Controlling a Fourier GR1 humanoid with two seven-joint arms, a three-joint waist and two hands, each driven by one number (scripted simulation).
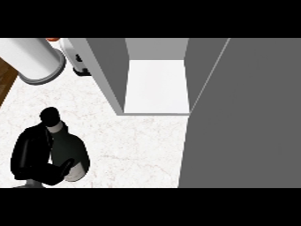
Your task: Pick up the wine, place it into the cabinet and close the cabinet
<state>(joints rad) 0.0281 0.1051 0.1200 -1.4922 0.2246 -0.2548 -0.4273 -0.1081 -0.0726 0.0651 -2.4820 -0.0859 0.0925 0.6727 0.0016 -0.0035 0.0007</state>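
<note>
Now wine (65, 140) within left-hand fingers (30, 152).

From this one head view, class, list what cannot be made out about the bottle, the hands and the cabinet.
- wine bottle: the left hand curls round it and hides its left side.
- Right hand: shows nowhere in the head view.
- cabinet: the open door covers the counter on the right.
- white cylinder: its top is cut off at the upper edge.

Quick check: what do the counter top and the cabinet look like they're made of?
Counter top: looks like polished marble or stone, white with faint grey veins. Cabinet: smooth, plain grey panels with a white shelf inside, probably painted board, though the look leaves it open.
</note>
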